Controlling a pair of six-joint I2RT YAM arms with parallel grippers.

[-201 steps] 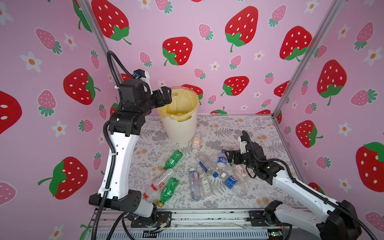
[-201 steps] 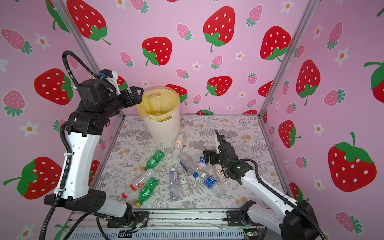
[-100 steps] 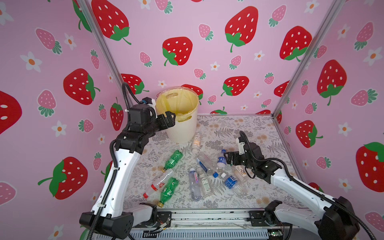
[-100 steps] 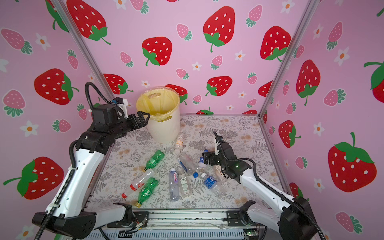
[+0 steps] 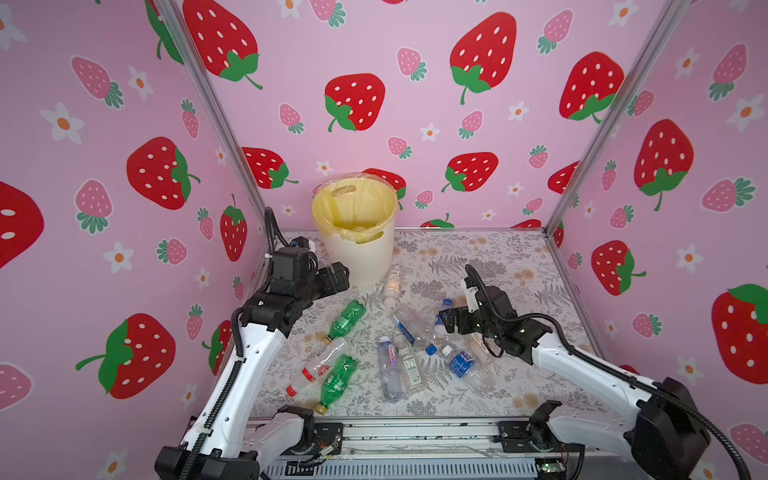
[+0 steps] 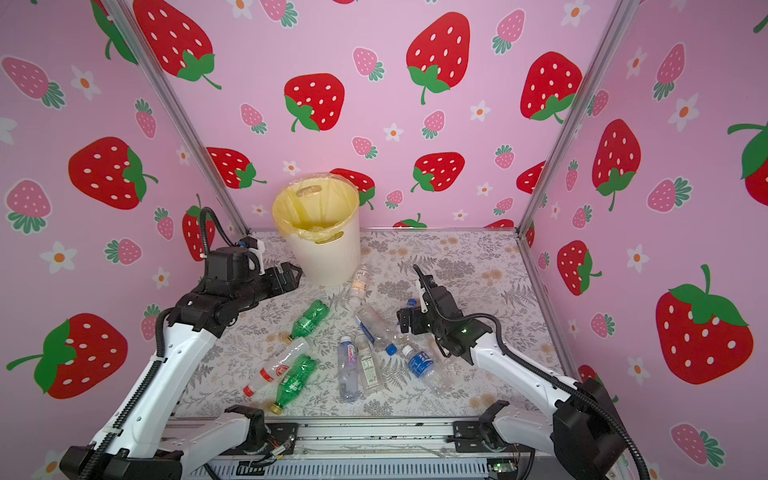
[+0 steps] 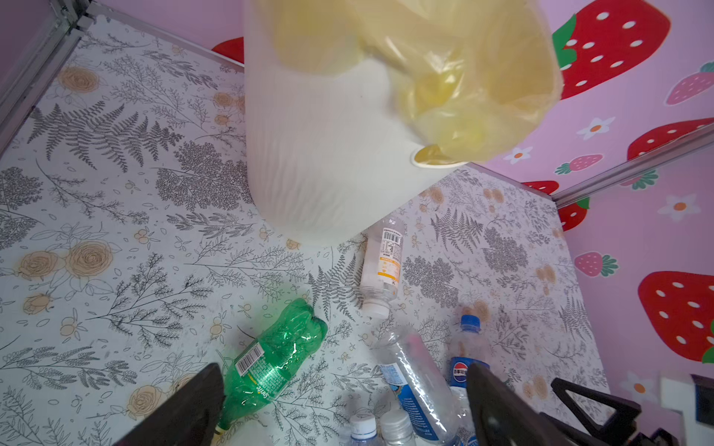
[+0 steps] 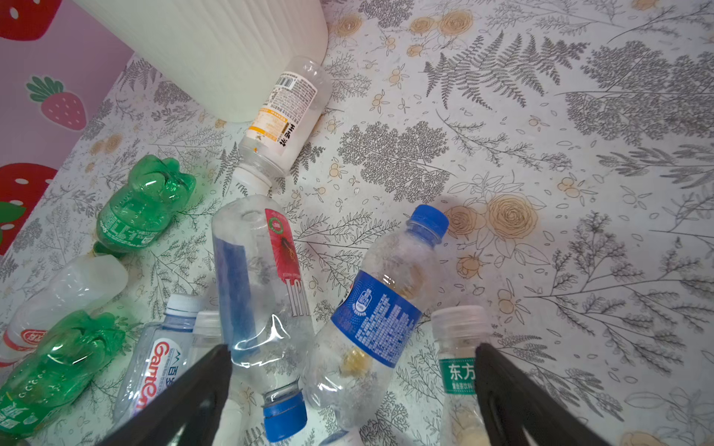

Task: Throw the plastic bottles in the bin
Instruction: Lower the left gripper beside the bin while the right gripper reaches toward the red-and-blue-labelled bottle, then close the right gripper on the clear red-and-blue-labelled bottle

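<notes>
Three strawberry-print walls (image 5: 415, 45); plastic bottles (image 5: 390, 370) across the floral tabletop (image 5: 505, 259).

The cream ribbed bin (image 7: 328, 154), lined with a yellowish bag (image 7: 463, 77), stands on the floral desk (image 7: 116, 231). A white-labelled bottle (image 7: 382, 266) lies at its five o'clock. A green Sprite bottle (image 7: 274, 363) lies at six, by the wide-spread left pincer (image 7: 345, 372).

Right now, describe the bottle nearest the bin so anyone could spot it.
Find the cream bin at the back of the floral table. At its foot lies one bottle, cap pointing away from it. Only it has a white-and-orange label; its neighbours are a green bottle and a blue-labelled bottle.
</notes>
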